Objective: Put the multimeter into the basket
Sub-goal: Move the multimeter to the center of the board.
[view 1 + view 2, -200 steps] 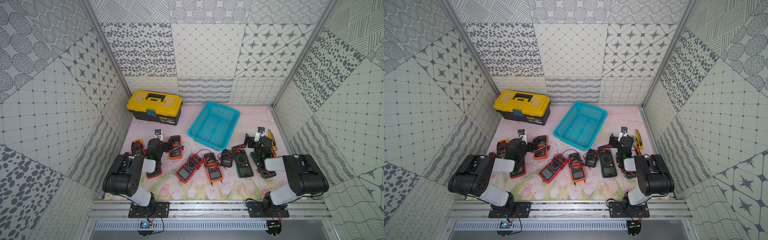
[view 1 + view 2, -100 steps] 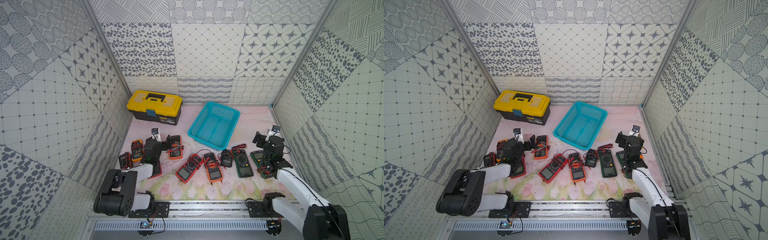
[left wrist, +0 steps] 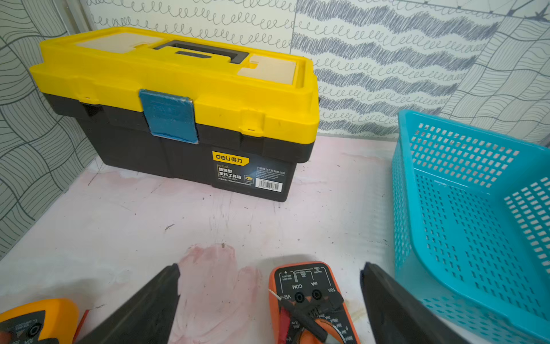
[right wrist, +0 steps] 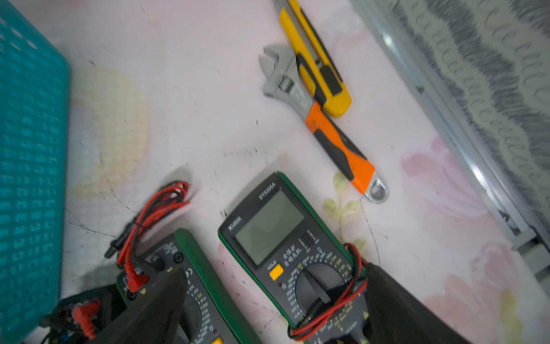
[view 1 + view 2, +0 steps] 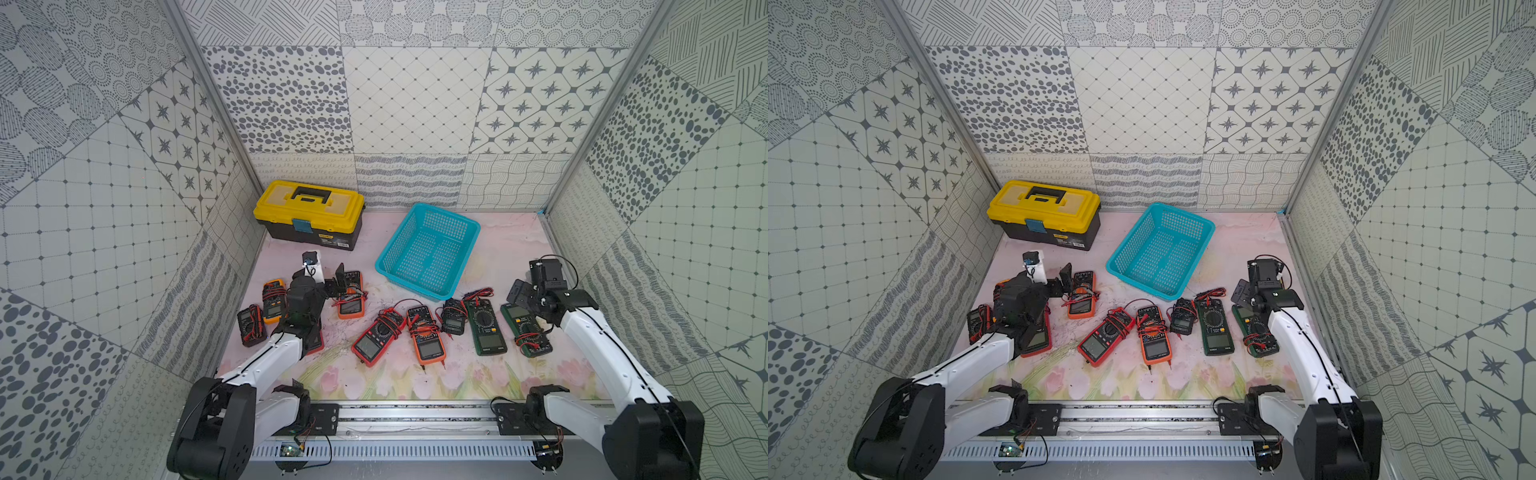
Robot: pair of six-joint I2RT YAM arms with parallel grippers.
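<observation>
– Left tool [image 3: 269, 268] hangs spread wide, gripping nothing, above an orange multimeter [image 3: 306, 297] that is cut off at my wrist view's edge.
– And the right?
– Right tool [image 4: 275, 269] gapes too, empty, over a green multimeter [image 4: 268, 229] wound in red and black leads. That view is smeared.
– Where's room?
– Bare, scuffed pink counter [image 3: 148, 214] runs between my left tool and the toolbox [image 3: 178, 89]. The basket [image 5: 444, 218], turquoise perforated plastic, sits askew mid-back, with open counter on its right-wall side. Every multimeter lies outside it, in a ragged row in front.
– Hidden?
– My left arm covers part of a red multimeter [image 5: 1040, 338]. A wrench [image 4: 327, 125] lies against a yellow utility knife [image 4: 315, 59] beside the wall rail.
</observation>
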